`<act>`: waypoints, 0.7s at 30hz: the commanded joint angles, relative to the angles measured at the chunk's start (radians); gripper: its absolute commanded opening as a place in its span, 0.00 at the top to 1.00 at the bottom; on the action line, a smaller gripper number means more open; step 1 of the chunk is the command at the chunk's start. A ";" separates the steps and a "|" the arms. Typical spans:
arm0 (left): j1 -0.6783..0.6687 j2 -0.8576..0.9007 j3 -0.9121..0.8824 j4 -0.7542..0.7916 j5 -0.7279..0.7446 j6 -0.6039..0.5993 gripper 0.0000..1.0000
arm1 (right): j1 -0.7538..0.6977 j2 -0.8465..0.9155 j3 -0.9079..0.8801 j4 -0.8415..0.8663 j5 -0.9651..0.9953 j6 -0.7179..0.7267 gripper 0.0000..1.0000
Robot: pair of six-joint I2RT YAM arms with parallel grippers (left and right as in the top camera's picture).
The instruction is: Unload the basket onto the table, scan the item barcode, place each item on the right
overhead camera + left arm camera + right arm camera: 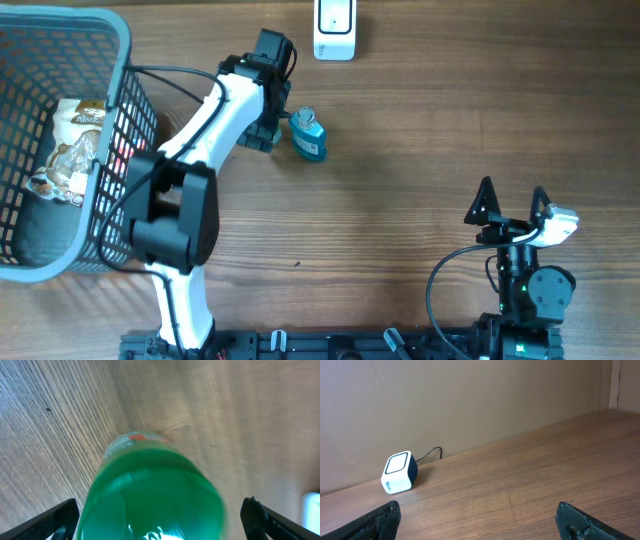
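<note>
The item is a green-blue bottle (308, 135) standing on the wooden table, below the white barcode scanner (334, 28) that sits at the far edge. My left gripper (272, 128) is at the bottle's left side. In the left wrist view the bottle (155, 490) fills the space between the spread fingers (60, 520), with a gap on the right side, so the left gripper (160, 527) is open and not pressing on it. My right gripper (512, 205) rests open and empty at the near right. The scanner (399, 472) also shows in the right wrist view, far ahead on the left.
A blue-grey wire basket (120, 60) stands at the left edge, holding a snack bag (70, 145). The left arm reaches past the basket's right wall. A cable runs from the scanner along the back wall (432, 452).
</note>
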 commanded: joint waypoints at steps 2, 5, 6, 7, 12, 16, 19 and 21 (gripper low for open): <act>0.002 -0.174 0.015 -0.005 -0.062 -0.005 0.00 | 0.003 -0.008 -0.001 0.003 -0.012 -0.016 0.00; 0.001 -0.240 0.015 -0.007 -0.070 0.025 0.00 | 0.003 -0.008 -0.001 0.003 -0.012 -0.017 0.00; -0.002 -0.264 0.015 0.000 -0.069 0.053 0.00 | 0.003 -0.008 -0.001 0.003 -0.012 -0.016 0.00; -0.007 -0.290 0.015 0.008 -0.070 0.097 0.00 | 0.003 -0.008 -0.001 0.003 -0.012 -0.016 0.00; -0.046 -0.479 0.031 0.033 -0.222 0.482 0.00 | 0.003 -0.008 -0.001 0.003 -0.012 -0.016 0.00; 0.031 -0.689 0.077 0.021 -0.384 0.845 0.00 | 0.003 -0.008 -0.001 0.003 -0.012 -0.017 0.00; 0.224 -0.816 0.079 -0.018 -0.351 0.851 0.00 | 0.003 -0.008 -0.001 0.003 -0.012 -0.016 0.00; 0.415 -0.860 0.079 -0.073 -0.261 0.851 0.00 | 0.003 -0.008 -0.001 0.003 -0.012 -0.017 0.00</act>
